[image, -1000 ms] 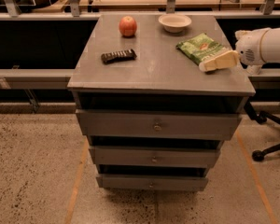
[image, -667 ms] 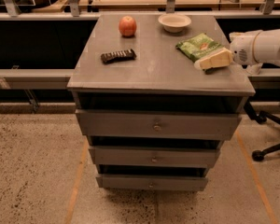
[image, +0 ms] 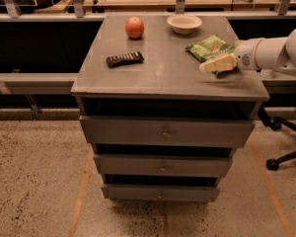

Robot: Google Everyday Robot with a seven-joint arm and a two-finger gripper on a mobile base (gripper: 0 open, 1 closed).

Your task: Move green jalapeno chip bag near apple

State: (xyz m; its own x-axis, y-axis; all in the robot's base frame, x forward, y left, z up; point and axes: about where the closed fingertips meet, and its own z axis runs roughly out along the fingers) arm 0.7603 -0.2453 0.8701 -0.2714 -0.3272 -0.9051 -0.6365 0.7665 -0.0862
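The green jalapeno chip bag lies on the right side of the grey cabinet top. The apple stands at the back left of the top, well apart from the bag. My gripper reaches in from the right on a white arm. It sits just at the bag's near right edge, low over the top, and covers part of the bag.
A shallow white bowl stands at the back, between apple and bag. A dark snack bar lies at the left. The cabinet has three drawers below. An office chair base is at the right on the floor.
My gripper has moved left along the cabinet's right side, closer over the bag's near edge. The bag, apple, bowl and bar have not moved.
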